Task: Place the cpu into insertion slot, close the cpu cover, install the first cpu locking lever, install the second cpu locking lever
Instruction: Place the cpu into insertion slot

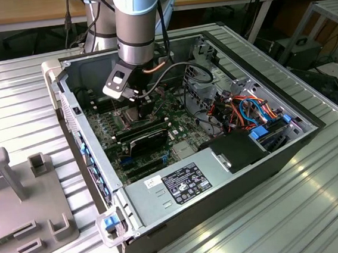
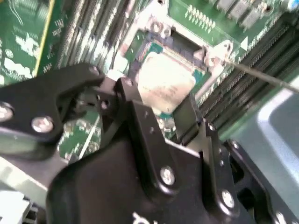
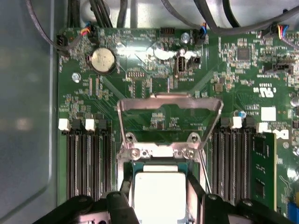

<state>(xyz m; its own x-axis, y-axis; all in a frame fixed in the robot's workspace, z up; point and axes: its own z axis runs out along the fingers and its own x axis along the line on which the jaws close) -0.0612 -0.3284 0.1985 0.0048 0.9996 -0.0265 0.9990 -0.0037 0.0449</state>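
Observation:
In the exterior view my gripper [image 1: 130,106] reaches down into the open computer case onto the green motherboard. The cpu [image 3: 159,196], a pale silver square, lies between my two black fingers [image 3: 127,200] at the insertion slot [image 3: 159,151]; its teal rim shows around the chip. My gripper [image 3: 159,191] is part open around the cpu's two opposite edges. The second wrist view shows the cpu [image 2: 166,81] low in the slot [image 2: 187,46] with my gripper [image 2: 159,105] around it. The cpu cover [image 3: 169,99] stands swung open behind the slot. A thin locking lever [image 2: 261,74] sticks out beside it.
Black memory slots [image 3: 88,158] flank the socket, with one memory stick [image 3: 264,172] seated. A coin battery [image 3: 103,60] and cables [image 1: 245,110] lie beyond. A labelled power-supply box [image 1: 177,182] and the case walls [image 1: 65,106] bound the space. A grey fixture [image 1: 20,200] stands outside.

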